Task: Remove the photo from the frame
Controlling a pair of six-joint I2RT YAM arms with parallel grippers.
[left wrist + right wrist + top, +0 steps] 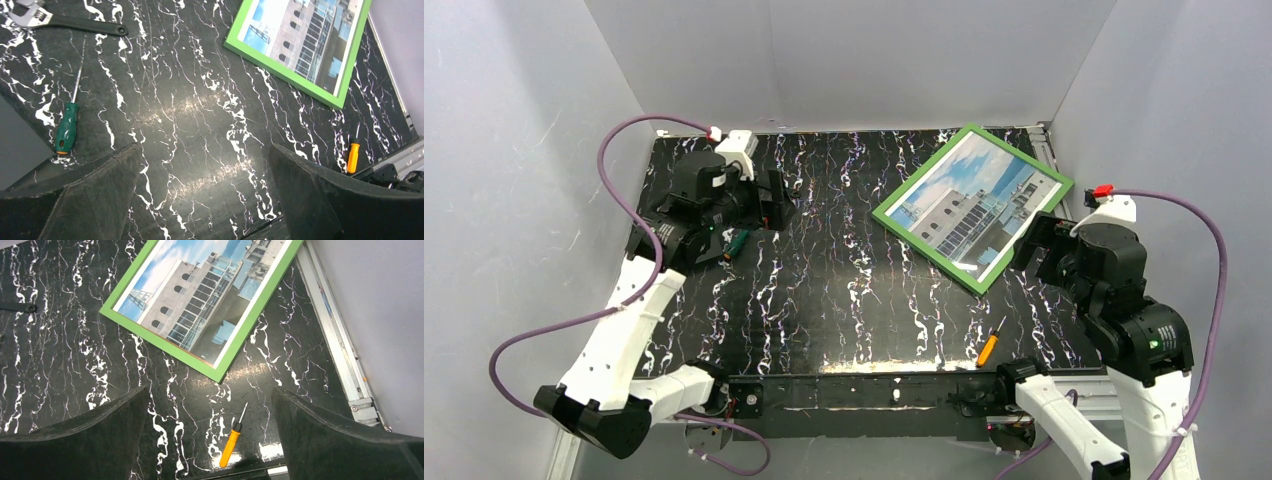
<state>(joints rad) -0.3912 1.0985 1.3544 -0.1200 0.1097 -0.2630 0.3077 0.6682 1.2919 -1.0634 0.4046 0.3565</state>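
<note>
The frame [927,252] lies flat and face up on the black marbled table [824,290], toward 1 o'clock in the top view. It is turned on the diagonal, its long axis running from about 7 o'clock to 1 o'clock. The photo [969,200] sits inside it, the sky along the 10 o'clock side and the building toward 4 o'clock.

The right gripper [209,390] hovers at the frame's 4 o'clock edge, fingers wide apart and holding nothing. The left gripper [204,147] hangs at the table's 10 o'clock, also spread and empty, well apart from the frame.

A green screwdriver [66,127] and a wrench [65,22] lie near the left gripper. An orange screwdriver [227,445] lies at 5 o'clock.
</note>
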